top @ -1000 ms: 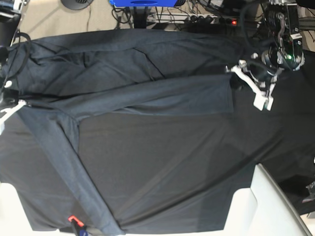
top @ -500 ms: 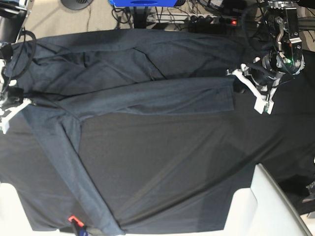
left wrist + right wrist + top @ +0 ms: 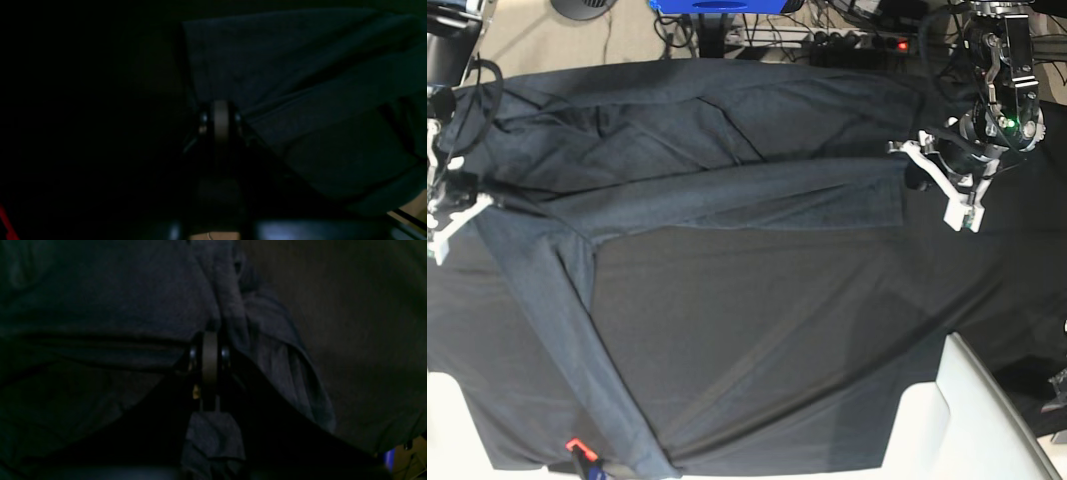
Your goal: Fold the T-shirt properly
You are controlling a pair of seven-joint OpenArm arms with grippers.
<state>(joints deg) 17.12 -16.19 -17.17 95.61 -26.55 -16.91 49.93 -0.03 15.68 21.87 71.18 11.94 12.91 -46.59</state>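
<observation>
One T-shirt [image 3: 727, 190] lies spread across the far half of the bench [image 3: 777, 330], a folded band along its near edge. It looks soft, light and limp, best taken at corners. Two hands: the left hand [image 3: 910, 172] and right hand [image 3: 467, 195] each pinch the T-shirt's opposite ends.

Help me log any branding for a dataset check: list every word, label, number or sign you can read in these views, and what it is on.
None can be read in any view.
The T-shirt is plain, with no print showing.
A small orange-red mark at the near edge of the table cloth is too small to tell whether it carries text.
Both wrist views are too dark to show any lettering.
</observation>
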